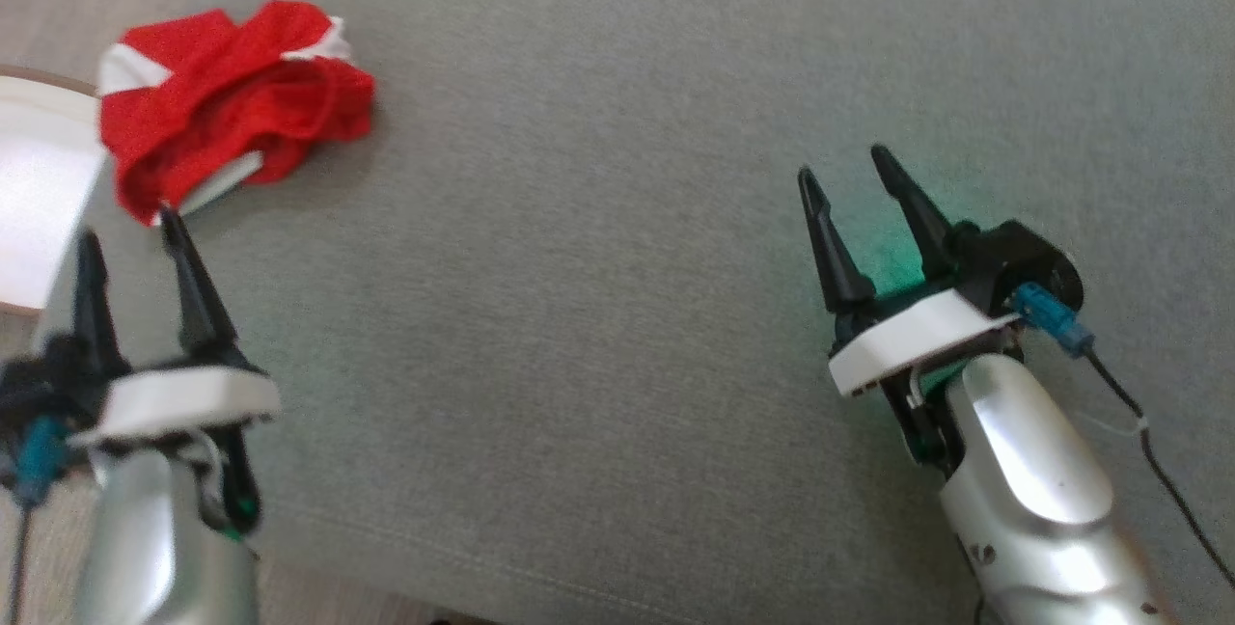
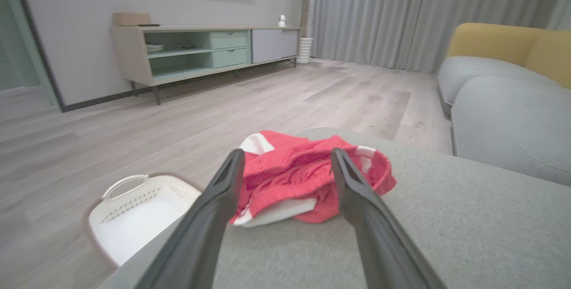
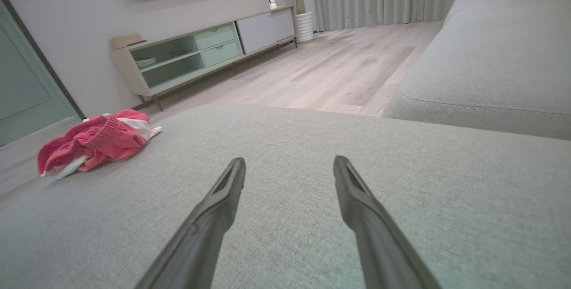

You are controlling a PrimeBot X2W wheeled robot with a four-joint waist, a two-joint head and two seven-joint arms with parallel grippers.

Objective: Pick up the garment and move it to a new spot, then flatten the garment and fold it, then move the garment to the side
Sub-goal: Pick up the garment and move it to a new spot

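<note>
Garment [image 1: 232,95], red with white panels, crumpled in a heap at the far left corner of the grey cushion [image 1: 598,297], long axis slanting near-left to far-right; left gripper [image 1: 127,223] fingers apart, empty, tips just beside its near edge; right gripper [image 1: 842,162] fingers apart, empty, well away.

Readable text: none is showing in any view | labels, brands: nothing legible is appearing on the garment [image 1: 232,90] or the white basket [image 2: 134,197] | numbers, signs: none is showing
</note>
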